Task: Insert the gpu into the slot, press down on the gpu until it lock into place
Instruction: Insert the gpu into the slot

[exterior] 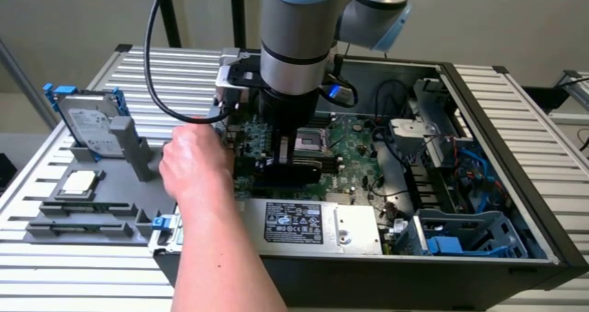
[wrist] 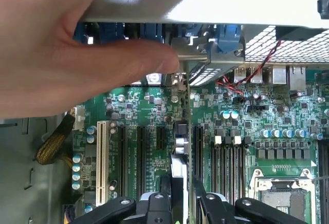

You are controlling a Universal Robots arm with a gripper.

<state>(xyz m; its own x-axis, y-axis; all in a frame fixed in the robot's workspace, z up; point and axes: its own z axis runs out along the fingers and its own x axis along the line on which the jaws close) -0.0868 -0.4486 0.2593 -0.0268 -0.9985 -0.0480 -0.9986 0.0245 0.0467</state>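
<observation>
Between the fingers of the gripper [wrist: 181, 203], the wrist view is showing the gpu [wrist: 180, 168] edge-on. The jaws are clamping it from both sides, so it's gripping the card rather than hanging open. The card is standing upright over the green motherboard [wrist: 149, 111], running in line with the black expansion sockets [wrist: 140, 152], with a white socket [wrist: 101, 160] off to one side. The slot is hiding under the card's edge, so I can't tell if it's seated.

A person's hand [wrist: 61, 49] is reaching in too, wrapping around the case's silver metal edge. One fingertip [wrist: 157, 62] is sitting right by the bracket end of the card.

The exterior view is giving the wider picture. The arm [exterior: 294, 43] is pointing straight down into the open computer case [exterior: 387, 284]. That case is holding the motherboard, a silver labelled power supply [exterior: 322, 223] along its near wall, and a blue drive cage [exterior: 460, 237] toward the exterior view's right. Over on the exterior view's left, a grey tray [exterior: 124, 181] is carrying a hard drive [exterior: 87, 122], a processor chip [exterior: 78, 182] and memory sticks [exterior: 83, 208].
</observation>
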